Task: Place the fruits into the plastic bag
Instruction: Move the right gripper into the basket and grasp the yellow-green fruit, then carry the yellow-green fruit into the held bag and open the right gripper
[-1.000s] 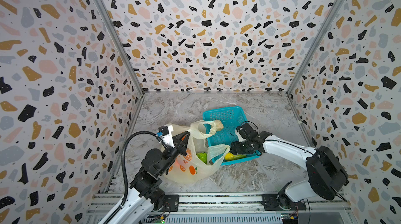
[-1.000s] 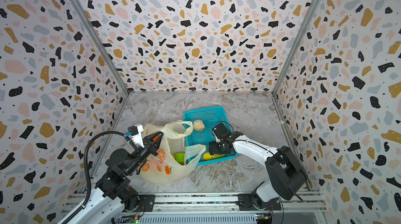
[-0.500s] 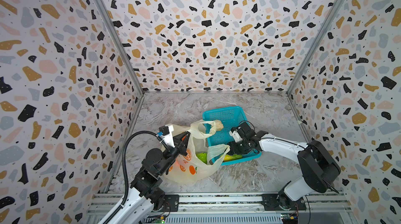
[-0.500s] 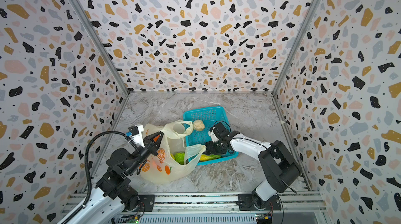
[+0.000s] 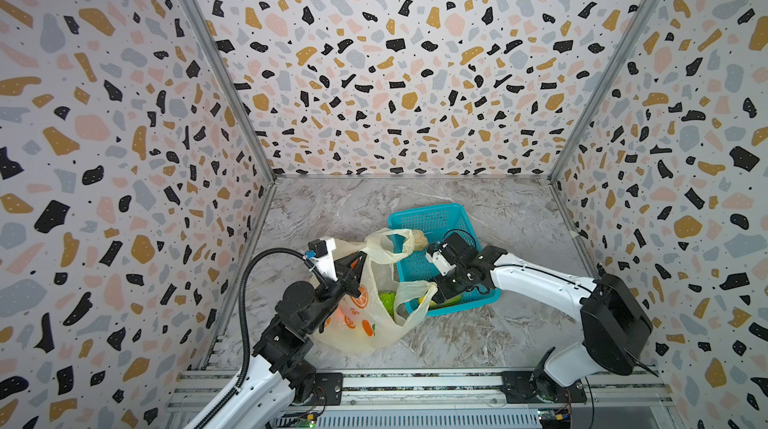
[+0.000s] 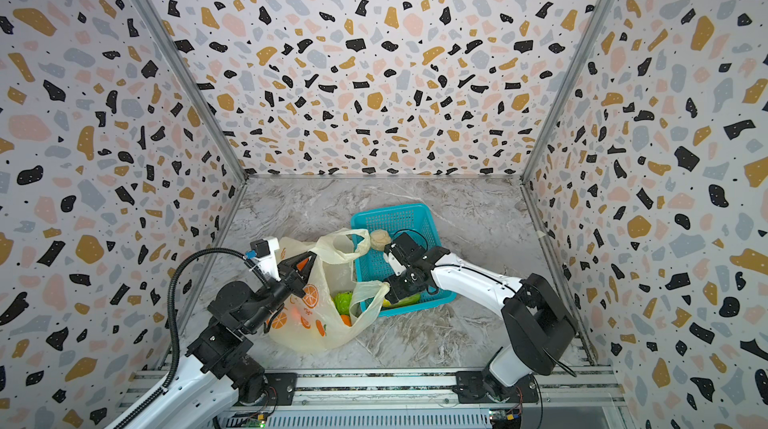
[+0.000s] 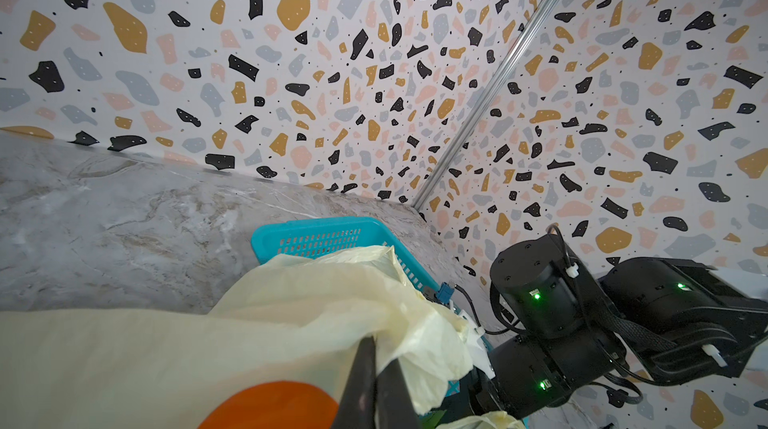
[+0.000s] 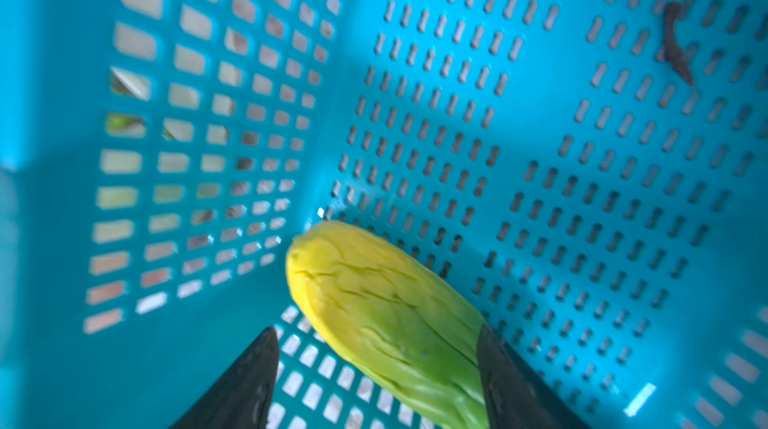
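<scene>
Plastic bag sits slumped on the marble floor just beside the teal basket, pale-yellow and see-through with orange prints, its two loop handles flopped over the basket's left side. The left gripper is pinched together on the bag rim and holds one side of the mouth up. Inside the bag are a green round fruit and a small orange. A beige knobbly ball rests at the basket edge by the upper handle. The right gripper is down in the basket with its fingers apart, straddling the green elongated fruit. One finger seems to touch the fruit, the other shows a gap, so nothing is gripped yet. The fruit is yellow at the tip fading to green, ribbed and tapered, and lies slantwise near the basket corner. Risks: closing on a slanted, rounded body could squirt it out or roll it against the wall. The fingertips are close to the perforated floor and could catch in it. The bag mouth is held on one side only, so the loose handle could snag the arm or fold shut on the way in.
</scene>
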Controlling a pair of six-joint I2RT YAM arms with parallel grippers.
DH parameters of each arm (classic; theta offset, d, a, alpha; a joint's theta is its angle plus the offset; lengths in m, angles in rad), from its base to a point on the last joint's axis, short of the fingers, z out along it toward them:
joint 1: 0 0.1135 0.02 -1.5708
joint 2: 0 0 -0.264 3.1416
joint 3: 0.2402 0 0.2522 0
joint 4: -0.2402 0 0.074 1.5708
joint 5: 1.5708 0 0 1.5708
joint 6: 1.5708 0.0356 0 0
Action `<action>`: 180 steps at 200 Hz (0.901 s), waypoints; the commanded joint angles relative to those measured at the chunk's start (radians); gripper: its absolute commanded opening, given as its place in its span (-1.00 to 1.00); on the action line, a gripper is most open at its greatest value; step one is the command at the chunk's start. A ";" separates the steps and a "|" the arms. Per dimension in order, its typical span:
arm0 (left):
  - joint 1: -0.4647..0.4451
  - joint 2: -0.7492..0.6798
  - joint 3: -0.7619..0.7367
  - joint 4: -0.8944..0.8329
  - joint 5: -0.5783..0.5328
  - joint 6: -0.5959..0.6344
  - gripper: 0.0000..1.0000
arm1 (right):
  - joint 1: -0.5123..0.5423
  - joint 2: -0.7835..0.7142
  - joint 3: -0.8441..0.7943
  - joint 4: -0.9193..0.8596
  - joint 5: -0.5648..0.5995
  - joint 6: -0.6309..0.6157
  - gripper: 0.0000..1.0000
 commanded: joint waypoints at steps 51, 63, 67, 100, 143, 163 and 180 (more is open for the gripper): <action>0.003 -0.025 -0.002 0.041 -0.001 0.004 -1.00 | 0.031 0.091 0.049 -0.088 0.108 -0.064 0.51; 0.003 -0.028 -0.002 0.038 -0.005 0.004 -1.00 | 0.031 0.112 0.050 -0.068 0.133 -0.065 0.51; 0.003 -0.029 -0.003 0.038 -0.006 0.005 -1.00 | 0.029 0.120 0.051 -0.062 0.137 -0.065 0.51; 0.003 -0.028 0.006 0.030 -0.004 0.003 -1.00 | -0.012 0.166 0.077 -0.017 0.143 -0.046 0.42; 0.003 -0.035 0.009 0.021 -0.010 0.008 -1.00 | -0.066 0.119 0.072 0.052 0.071 -0.019 -0.38; 0.003 -0.038 0.008 0.021 -0.010 0.007 -1.00 | -0.071 0.046 0.061 0.082 0.083 -0.002 -0.48; 0.003 -0.037 0.007 0.021 -0.010 0.006 -1.00 | -0.072 -0.042 0.050 0.124 0.071 -0.001 -0.50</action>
